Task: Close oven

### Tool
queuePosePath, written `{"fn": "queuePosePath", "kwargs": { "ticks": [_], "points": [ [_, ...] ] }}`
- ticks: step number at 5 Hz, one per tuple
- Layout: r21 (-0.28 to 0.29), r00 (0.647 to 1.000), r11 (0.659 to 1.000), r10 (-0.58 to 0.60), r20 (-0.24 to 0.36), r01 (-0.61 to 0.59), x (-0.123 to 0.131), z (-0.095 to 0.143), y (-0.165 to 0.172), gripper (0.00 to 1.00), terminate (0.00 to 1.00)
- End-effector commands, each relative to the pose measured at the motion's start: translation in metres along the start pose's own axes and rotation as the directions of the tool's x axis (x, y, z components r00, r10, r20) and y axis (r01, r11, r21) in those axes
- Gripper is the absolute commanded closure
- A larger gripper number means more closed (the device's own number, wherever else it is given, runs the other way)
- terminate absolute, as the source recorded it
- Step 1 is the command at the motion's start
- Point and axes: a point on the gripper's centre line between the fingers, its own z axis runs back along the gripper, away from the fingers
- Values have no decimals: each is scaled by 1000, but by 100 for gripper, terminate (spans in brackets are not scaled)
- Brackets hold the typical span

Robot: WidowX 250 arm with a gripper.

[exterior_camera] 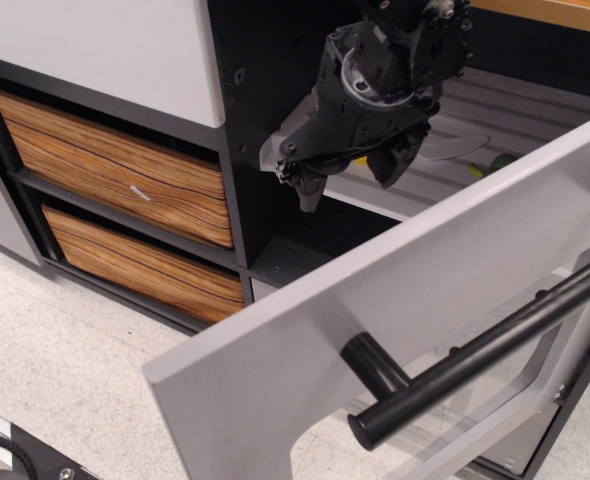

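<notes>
The oven (275, 130) has a dark body, and its large light-grey door (415, 300) hangs open toward me across the foreground. The door's thick black bar handle (485, 345) runs across the lower right, over the rounded glass window (455, 420). The pale ribbed rack (545, 115) shows inside at the upper right. My gripper (353, 185) hangs above the door's far edge, in front of the oven opening. Its two dark fingers point down, are apart and hold nothing. It touches neither the door nor the handle.
Two wood-grain drawers (125, 170) are stacked at the left, under a white panel (105, 45). A small green item (495, 160) and a pale flat item (453, 147) lie on the rack. A speckled floor (65, 360) lies at the lower left.
</notes>
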Motion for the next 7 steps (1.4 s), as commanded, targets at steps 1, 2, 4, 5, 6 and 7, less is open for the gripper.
{"fn": "queuePosePath", "kwargs": {
  "ticks": [1,2,4,5,6,7],
  "points": [
    [0,1000,1000,0,0,0,0,0,0,0,0],
    [-24,996,999,37,-86,-39,0,26,0,0,0],
    [-50,983,994,90,-160,-99,5,88,-5,0,0],
    [-46,972,994,90,-219,-102,-2,117,-3,0,0],
    [-54,956,996,51,-288,-70,-18,140,6,0,0],
    [-72,939,996,24,-343,-52,-27,162,11,0,0]
  ]
}}
